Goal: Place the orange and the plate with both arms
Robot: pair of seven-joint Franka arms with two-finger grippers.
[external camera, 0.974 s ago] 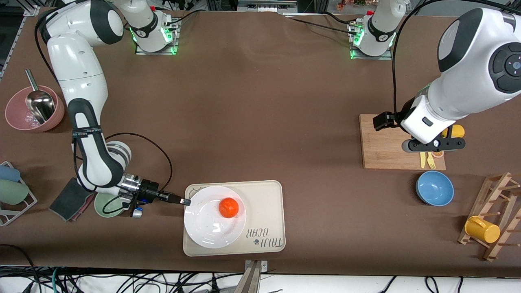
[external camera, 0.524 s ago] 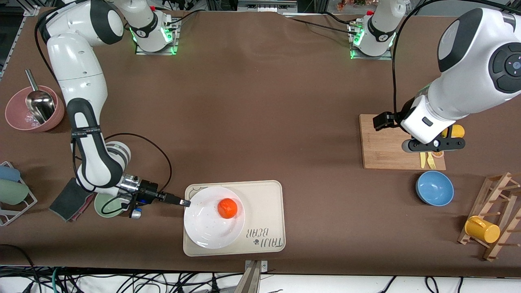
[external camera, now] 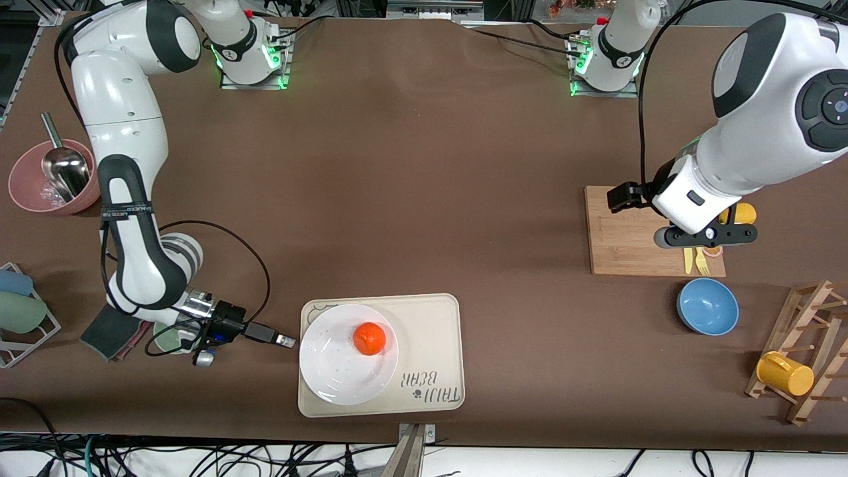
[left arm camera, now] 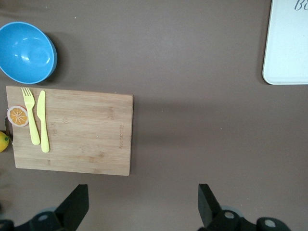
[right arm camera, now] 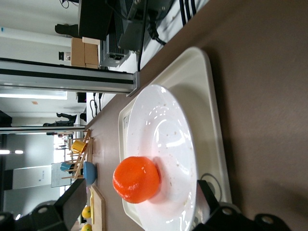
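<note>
The white plate (external camera: 338, 374) lies on the beige bear tray (external camera: 430, 331), near the front camera. The orange (external camera: 369, 338) sits on the plate. My right gripper (external camera: 286, 342) is low over the table beside the tray, toward the right arm's end, a little apart from the plate's rim. It is open and empty. In the right wrist view the orange (right arm camera: 137, 179) and plate (right arm camera: 168, 139) lie ahead of that gripper (right arm camera: 140, 188). My left gripper (external camera: 705, 240) waits open and empty over the wooden cutting board (external camera: 629, 238); the left wrist view shows the board and bare table below.
On the cutting board (left arm camera: 82, 134) lie a yellow fork, a knife and an orange slice (left arm camera: 18, 116). A blue bowl (external camera: 707, 306) and a wooden rack with a yellow mug (external camera: 785, 373) are nearby. A green bowl (external camera: 165, 336), dark pad (external camera: 109, 328) and pink bowl (external camera: 26, 185) are by the right arm.
My right gripper has drawn back from the plate's rim toward the right arm's end. The plate and orange stay on the tray. The left arm has not moved.
</note>
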